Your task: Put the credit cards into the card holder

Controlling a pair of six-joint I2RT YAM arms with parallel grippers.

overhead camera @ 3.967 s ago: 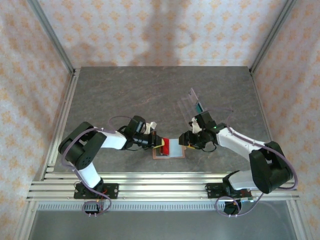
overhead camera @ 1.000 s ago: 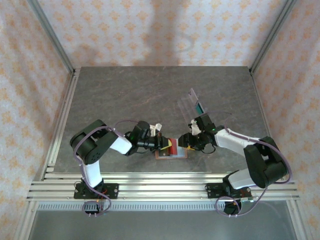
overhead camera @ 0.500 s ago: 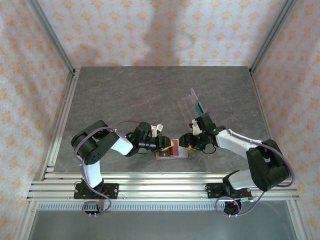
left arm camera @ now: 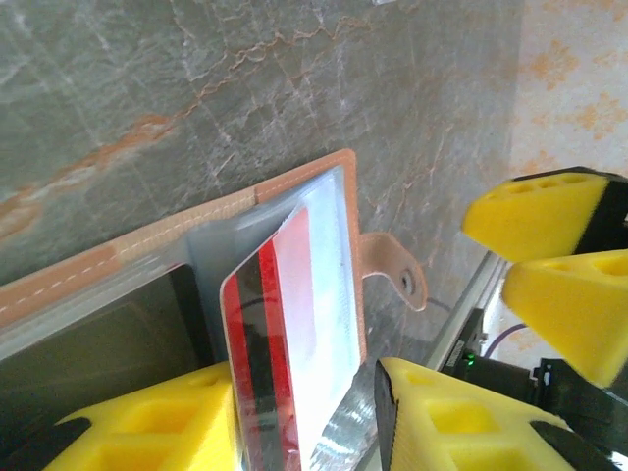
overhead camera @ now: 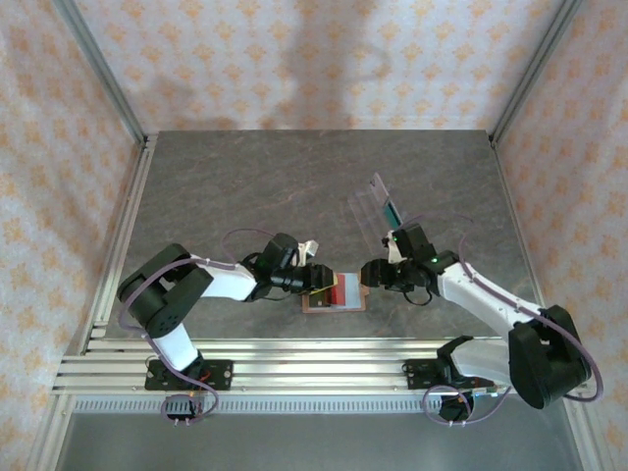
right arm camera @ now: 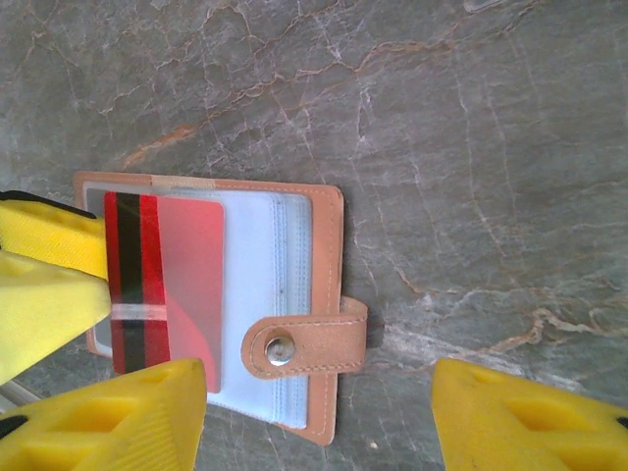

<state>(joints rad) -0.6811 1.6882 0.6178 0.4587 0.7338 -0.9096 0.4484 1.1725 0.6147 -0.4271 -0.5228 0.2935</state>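
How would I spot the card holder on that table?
On the grey table, look at the middle of the front edge. The card holder lies open there: brown leather with a snap tab, unlike the clear stand behind it.

The white left arm with black joints (overhead camera: 231, 283) rises from its base at 7 o'clock in the top view. Its shoulder bulges out at 8 o'clock, and the forearm lies low, pointing toward 3 o'clock. The yellow-fingered left gripper (overhead camera: 321, 283) is opening around the edge of a red plastic card with black stripes (right arm camera: 167, 280). The matching right arm (overhead camera: 486, 299) climbs from 5 o'clock, with its elbow out at 4 o'clock and its forearm stretched toward 10 o'clock. The right gripper (right arm camera: 319, 392) points toward 9 o'clock, facing the left gripper and close to it, fingers spread wide apart.
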